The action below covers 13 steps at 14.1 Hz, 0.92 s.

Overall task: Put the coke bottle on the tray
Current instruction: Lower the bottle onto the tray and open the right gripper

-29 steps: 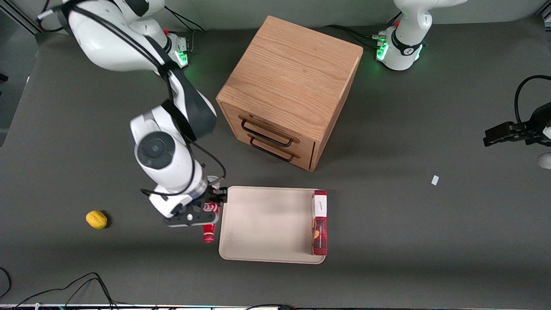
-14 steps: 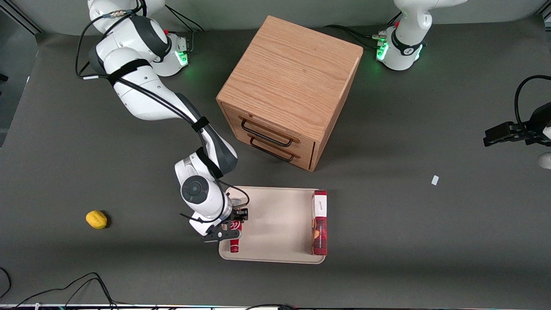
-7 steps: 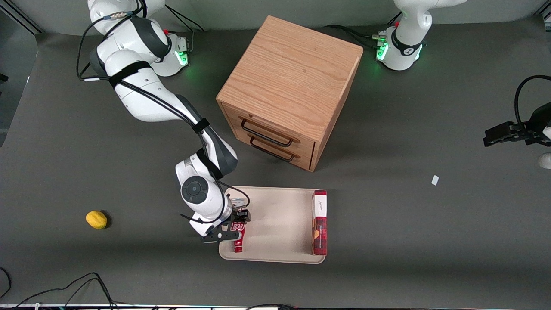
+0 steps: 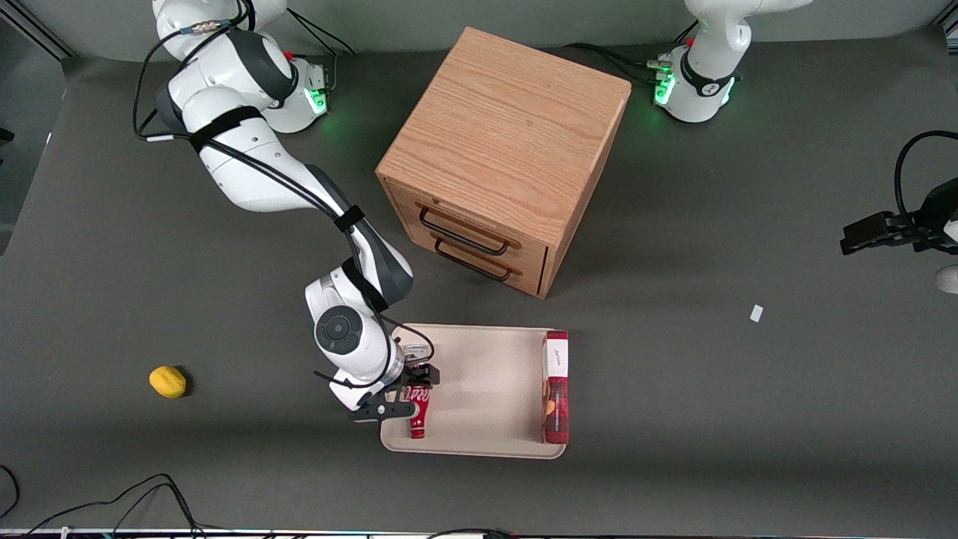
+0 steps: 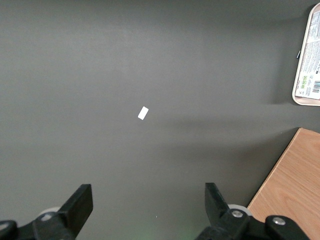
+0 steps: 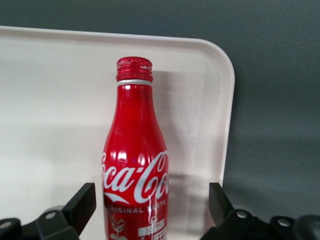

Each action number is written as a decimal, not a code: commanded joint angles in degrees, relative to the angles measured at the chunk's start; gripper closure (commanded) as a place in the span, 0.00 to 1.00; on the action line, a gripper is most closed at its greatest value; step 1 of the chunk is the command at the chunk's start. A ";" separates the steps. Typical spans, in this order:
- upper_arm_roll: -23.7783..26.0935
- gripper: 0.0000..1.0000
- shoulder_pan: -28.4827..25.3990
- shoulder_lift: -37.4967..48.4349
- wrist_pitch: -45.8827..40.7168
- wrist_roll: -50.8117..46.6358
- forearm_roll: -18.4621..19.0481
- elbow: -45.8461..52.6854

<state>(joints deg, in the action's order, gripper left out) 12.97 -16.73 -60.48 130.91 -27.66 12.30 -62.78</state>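
So the coke bottle (image 4: 418, 414) is lying flat on the tray (image 4: 479, 389), at the tray's end toward the working arm, just inside the rim. Its red cap is pointed toward the front camera and its body is seen running back under the gripper (image 4: 410, 392). In the right wrist view the bottle (image 6: 136, 175) is seen between the two fingertips (image 6: 82, 204), and a clear gap is visible on each side of it, so the jaws are spread apart and the bottle isn't clamped at all. The tray's rounded corner (image 6: 220, 65) is seen close to the cap there.

A longer red box with a white label (image 4: 555, 386) is laid along the tray's end toward the parked arm, well apart from the bottle, with bare tray between them. A strip of that box's printed label (image 5: 309, 65) is caught in the left wrist view.

Off the tray, a wooden drawer cabinet (image 4: 503, 153) with two dark handles is set farther from the front camera. A small yellow lemon-like fruit (image 4: 168, 381) is found toward the working arm's end of the table, and a little white scrap (image 4: 757, 313) is left on the mat toward the parked arm's end.
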 commanded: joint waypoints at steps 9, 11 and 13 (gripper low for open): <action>-0.13 0.00 -0.50 -0.35 1.02 -1.78 1.23 1.60; -0.13 0.00 -0.06 2.54 0.49 -1.69 1.32 1.61; -0.05 0.00 1.25 7.45 -0.65 -1.52 1.15 -1.28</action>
<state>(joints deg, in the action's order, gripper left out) 12.96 -16.53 -58.62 131.80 -27.74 12.30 -60.87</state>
